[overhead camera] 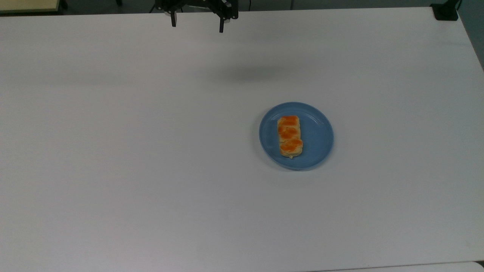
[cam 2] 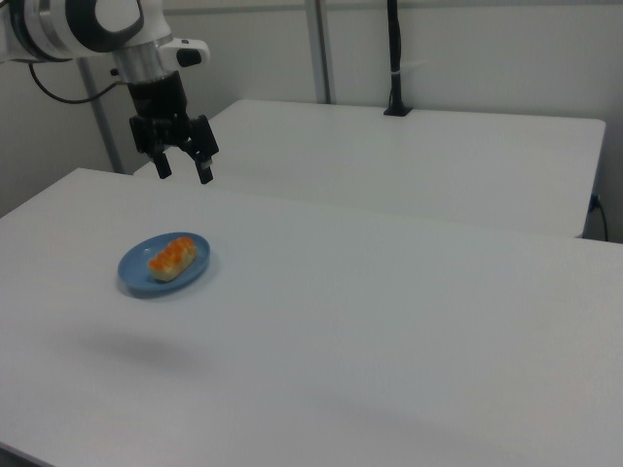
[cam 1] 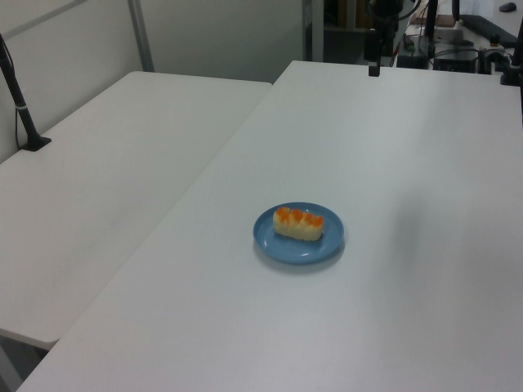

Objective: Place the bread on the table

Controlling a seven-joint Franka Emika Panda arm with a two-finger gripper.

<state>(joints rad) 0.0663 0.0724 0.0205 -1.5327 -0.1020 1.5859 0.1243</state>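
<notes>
On the blue plate (overhead camera: 317, 124), lengthwise and a little toward the top view's left of centre: bread (overhead camera: 289, 136), one piece, pale loaf with three orange-glazed bumps, untouched. Plate rests on the white tabletop (overhead camera: 132, 151), bare surface on every side of it.

Gripper (cam 2: 182, 164): raised well above the tabletop and well apart from the plate, jaws spread, holding nothing.

Progress, as judged: nothing done yet; approach, grasp, lift off the plate and set-down on the tabletop all remain.

View notes: right view gives the arm's white wrist (cam 2: 92, 21) and the gripper's height over the surface; top view gives the loaf's outline within the plate; left view adds a second table (cam 1: 106, 163) alongside.
</notes>
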